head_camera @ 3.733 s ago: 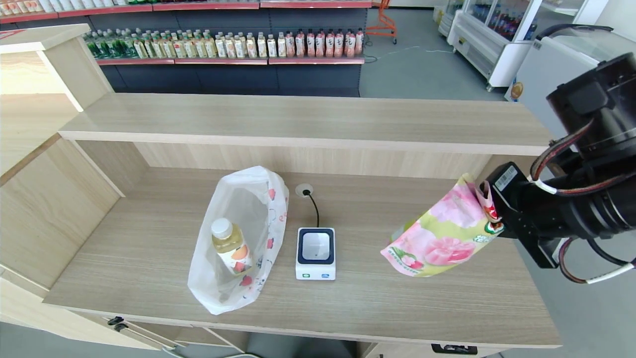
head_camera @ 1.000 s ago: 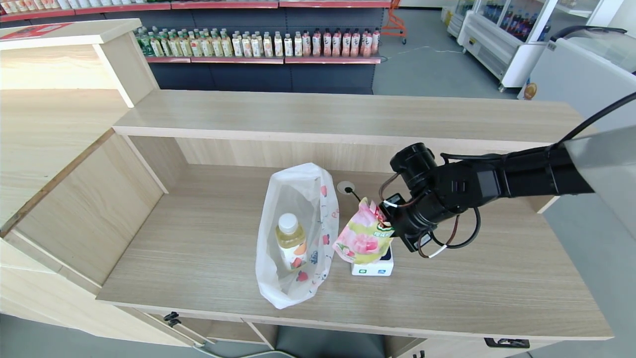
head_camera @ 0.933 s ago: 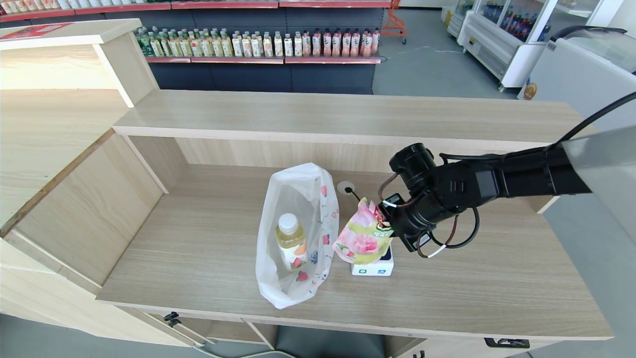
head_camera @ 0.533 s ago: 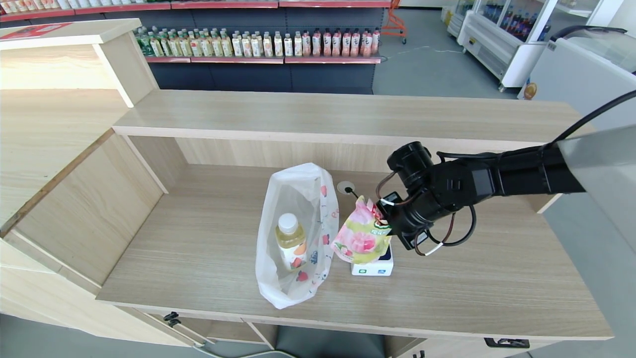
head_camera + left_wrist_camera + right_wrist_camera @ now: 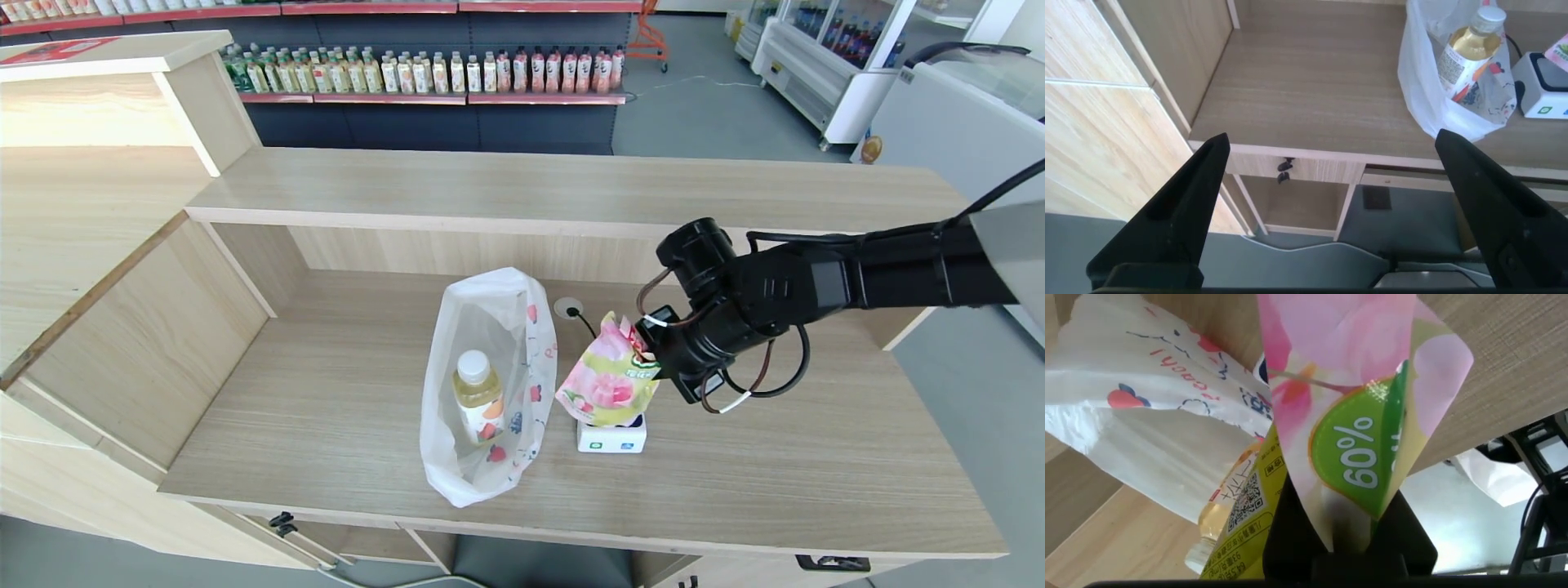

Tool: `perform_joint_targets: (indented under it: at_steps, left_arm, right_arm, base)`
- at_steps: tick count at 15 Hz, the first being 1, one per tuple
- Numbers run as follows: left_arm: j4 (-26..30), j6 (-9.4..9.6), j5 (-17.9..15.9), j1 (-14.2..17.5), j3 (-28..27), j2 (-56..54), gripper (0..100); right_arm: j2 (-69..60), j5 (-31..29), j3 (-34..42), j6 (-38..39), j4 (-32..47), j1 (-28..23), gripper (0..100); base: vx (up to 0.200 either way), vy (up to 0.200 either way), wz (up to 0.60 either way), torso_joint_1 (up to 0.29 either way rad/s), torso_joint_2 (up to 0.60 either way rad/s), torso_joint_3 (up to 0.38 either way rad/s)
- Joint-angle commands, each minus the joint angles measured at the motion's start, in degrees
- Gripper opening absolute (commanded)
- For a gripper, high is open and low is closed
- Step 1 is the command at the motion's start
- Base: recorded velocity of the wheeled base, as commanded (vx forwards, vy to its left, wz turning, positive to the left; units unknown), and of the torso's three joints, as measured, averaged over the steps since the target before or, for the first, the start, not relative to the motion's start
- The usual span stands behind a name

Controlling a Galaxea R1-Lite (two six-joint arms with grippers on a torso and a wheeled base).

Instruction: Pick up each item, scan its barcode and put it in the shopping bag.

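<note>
My right gripper (image 5: 653, 355) is shut on the top edge of a pink and green snack pouch (image 5: 608, 382), which hangs just above the white barcode scanner (image 5: 612, 436) on the counter. The right wrist view shows the pouch (image 5: 1360, 433) pinched between the fingers. Left of the scanner stands the white shopping bag (image 5: 483, 384) with a yellow drink bottle (image 5: 478, 406) inside; both show in the left wrist view, bag (image 5: 1429, 82) and bottle (image 5: 1468, 51). My left gripper (image 5: 1339, 212) is open, held high in front of the counter's front edge, with nothing between its fingers.
The scanner's cable (image 5: 581, 320) runs to a grommet at the back of the wooden counter (image 5: 326, 408). A raised shelf (image 5: 531, 188) borders the back and a side panel (image 5: 139, 343) the left. Bare counter lies to the right.
The head camera shifted since the oldest frame. My right arm carried the pouch from the right to over the scanner, then in the last half second lifted it slightly up and to the right.
</note>
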Motion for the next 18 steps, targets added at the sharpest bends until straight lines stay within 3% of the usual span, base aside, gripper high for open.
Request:
perform_joint_targets:
  at_steps: [1, 5, 6, 10, 12, 16, 18]
  left_arm:
    - [0.02, -0.03, 0.01, 0.02, 0.01, -0.02, 100]
    - [0.02, -0.12, 0.01, 0.02, 0.01, -0.02, 100]
    - [0.02, -0.12, 0.01, 0.02, 0.01, -0.02, 100]
    - [0.02, -0.03, 0.01, 0.02, 0.01, -0.02, 100]
    - [0.02, -0.12, 0.01, 0.02, 0.01, -0.02, 100]
    - [0.02, -0.03, 0.01, 0.02, 0.01, -0.02, 100]
    - [0.02, -0.12, 0.01, 0.02, 0.01, -0.02, 100]
  right_arm:
    - [-2.06, 0.14, 0.24, -1.88, 0.07, -3.15, 0]
    - [-6.98, 0.31, 0.16, -3.46, -0.72, -6.40, 0]
    - [-13.04, 0.31, 1.12, -5.13, -3.97, -6.31, 0]
    - [-21.48, -3.90, 11.41, -28.86, -7.48, -2.36, 0]
    - [-23.24, -5.22, 17.73, -39.15, -12.23, -2.44, 0]
    - [-24.64, -4.96, 26.87, -52.33, -23.57, -2.53, 0]
    - [-24.64, -3.11, 30.65, -57.69, -31.22, -2.71, 0]
  base:
    - [0.000, 0.000, 0.00, 0.000, 0.00, 0.000]
    - [0.000, 0.000, 0.00, 0.000, 0.00, 0.000]
    - [0.000, 0.000, 0.00, 0.000, 0.00, 0.000]
    - [0.000, 0.000, 0.00, 0.000, 0.00, 0.000]
    - [0.000, 0.200, 0.00, 0.007, 0.00, 0.002]
    - [0.000, 0.200, 0.00, -0.003, 0.00, 0.004]
    - [0.000, 0.000, 0.00, 0.000, 0.00, 0.000]
